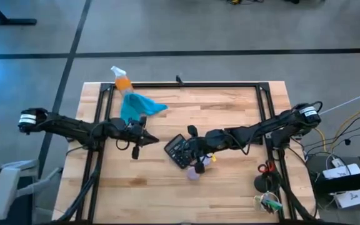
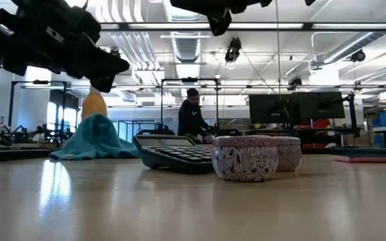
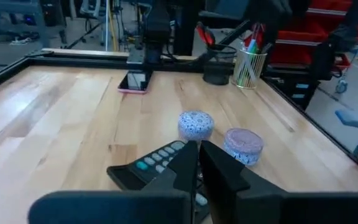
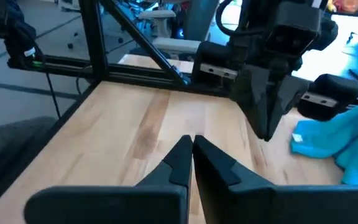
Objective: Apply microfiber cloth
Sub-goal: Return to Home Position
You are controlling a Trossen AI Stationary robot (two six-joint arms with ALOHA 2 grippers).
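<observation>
The teal-blue microfiber cloth (image 1: 136, 106) lies heaped on the table at the far left, in front of an orange spray bottle (image 1: 122, 80); it also shows in the low view (image 2: 96, 140) and the right wrist view (image 4: 334, 140). My left gripper (image 1: 150, 139) hangs shut above the table, just on the near side of the cloth, pointing at a black calculator (image 3: 154, 169). My right gripper (image 1: 191, 134) is shut too, raised over the calculator's (image 1: 179, 150) far side and facing the left gripper. Neither touches anything.
Two small patterned round tins (image 3: 196, 124) (image 3: 243, 144) stand by the calculator's near right. A phone (image 3: 135, 81), a pen cup (image 3: 250, 68) and a black object (image 1: 261, 182) sit near the right edge. A black frame (image 1: 186, 84) borders the table. A person (image 2: 193, 114) stands far behind.
</observation>
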